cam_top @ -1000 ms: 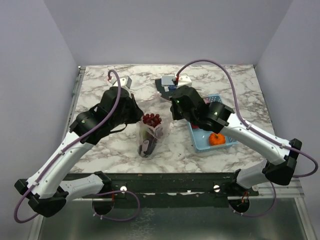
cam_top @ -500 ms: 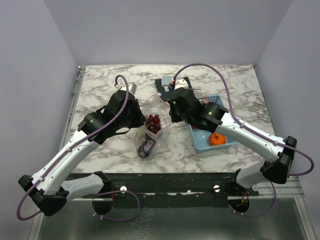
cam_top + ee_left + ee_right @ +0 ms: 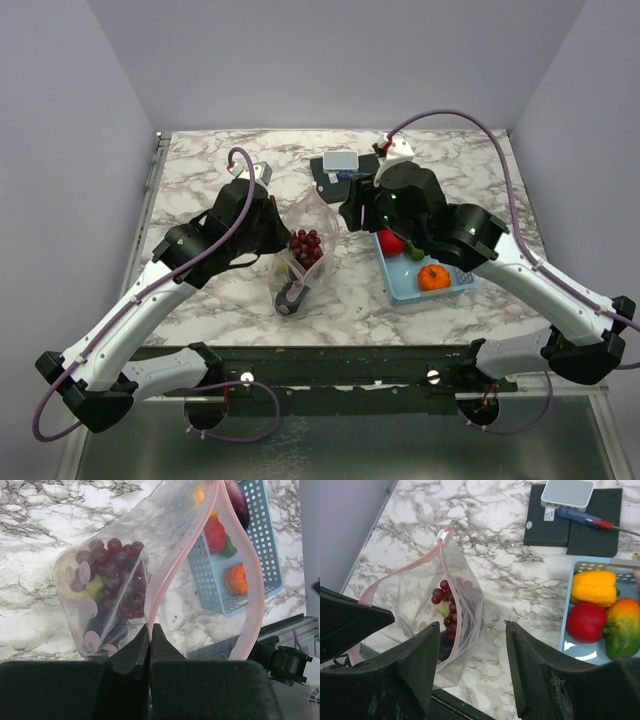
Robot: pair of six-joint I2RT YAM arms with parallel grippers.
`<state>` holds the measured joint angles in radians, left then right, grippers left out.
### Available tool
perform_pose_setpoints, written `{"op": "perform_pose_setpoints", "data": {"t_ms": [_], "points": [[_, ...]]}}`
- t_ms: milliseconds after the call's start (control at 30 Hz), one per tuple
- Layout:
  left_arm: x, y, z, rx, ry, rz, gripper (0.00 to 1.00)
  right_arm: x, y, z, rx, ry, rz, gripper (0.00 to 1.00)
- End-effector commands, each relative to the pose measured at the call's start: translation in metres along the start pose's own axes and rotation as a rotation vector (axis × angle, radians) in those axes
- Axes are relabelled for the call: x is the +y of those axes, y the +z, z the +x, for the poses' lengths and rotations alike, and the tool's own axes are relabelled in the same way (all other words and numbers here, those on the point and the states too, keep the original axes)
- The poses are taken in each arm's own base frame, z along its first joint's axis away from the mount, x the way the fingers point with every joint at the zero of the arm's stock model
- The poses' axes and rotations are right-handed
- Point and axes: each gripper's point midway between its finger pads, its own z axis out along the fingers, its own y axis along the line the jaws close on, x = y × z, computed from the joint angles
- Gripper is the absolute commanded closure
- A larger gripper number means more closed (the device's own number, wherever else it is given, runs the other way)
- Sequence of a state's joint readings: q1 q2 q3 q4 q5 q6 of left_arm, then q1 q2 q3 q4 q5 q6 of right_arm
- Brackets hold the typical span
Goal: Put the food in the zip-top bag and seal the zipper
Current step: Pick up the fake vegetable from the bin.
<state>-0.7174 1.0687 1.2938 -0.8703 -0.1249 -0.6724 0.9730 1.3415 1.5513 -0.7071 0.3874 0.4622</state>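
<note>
The zip-top bag (image 3: 298, 268) hangs open over the table, its zipper (image 3: 176, 564) a pink strip round the mouth. My left gripper (image 3: 150, 628) is shut on that strip at the bag's near rim. Food is inside: a dark purple grape bunch (image 3: 117, 577) and a green cabbage (image 3: 442, 609) behind it. My right gripper (image 3: 472, 626) is open and holds nothing, hovering just right of the bag (image 3: 451, 611) and apart from it. More food lies in the blue basket (image 3: 404, 287): a yellow pepper (image 3: 594, 586), a red piece (image 3: 585, 621) and an orange one (image 3: 434, 277).
A black box (image 3: 325, 180) carrying a white device (image 3: 341, 160) and a screwdriver (image 3: 584, 518) sits at the back of the marble table. The table's front edge (image 3: 470, 707) runs just below the bag. A purple eggplant (image 3: 237, 500) lies in the basket.
My right gripper has opened and pulled up and back to the right, away from the bag's mouth. The left gripper stays shut on the rim; the bag shifted slightly.
</note>
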Motion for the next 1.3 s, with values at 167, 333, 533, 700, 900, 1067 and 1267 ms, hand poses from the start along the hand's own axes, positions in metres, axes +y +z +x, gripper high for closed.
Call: {"op": "perform_pose_setpoints", "data": {"t_ms": [167,333,533,700,900,1067,1267], "points": [[0.001,-0.009,-0.006,-0.026,0.009,-0.011,1.00,-0.072,-0.038,-0.012,-0.063,0.000,0.218,0.38],[0.000,-0.011,-0.007,-0.029,0.007,-0.003,1.00,-0.103,-0.042,-0.001,-0.042,0.007,0.286,0.36],[0.001,-0.012,-0.007,-0.035,-0.001,-0.004,1.00,-0.137,-0.013,0.036,0.067,0.051,0.326,0.32],[0.002,-0.016,-0.007,-0.042,-0.006,0.000,1.00,-0.149,0.014,0.060,0.134,0.100,0.312,0.31],[0.004,-0.016,-0.004,-0.038,-0.004,0.001,1.00,-0.161,0.043,0.081,0.192,0.153,0.303,0.29],[0.004,-0.017,-0.003,-0.040,-0.002,0.001,1.00,-0.173,0.060,0.094,0.228,0.181,0.331,0.26],[0.005,-0.017,-0.003,-0.038,-0.002,0.001,1.00,-0.185,0.076,0.107,0.265,0.205,0.347,0.21]]}}
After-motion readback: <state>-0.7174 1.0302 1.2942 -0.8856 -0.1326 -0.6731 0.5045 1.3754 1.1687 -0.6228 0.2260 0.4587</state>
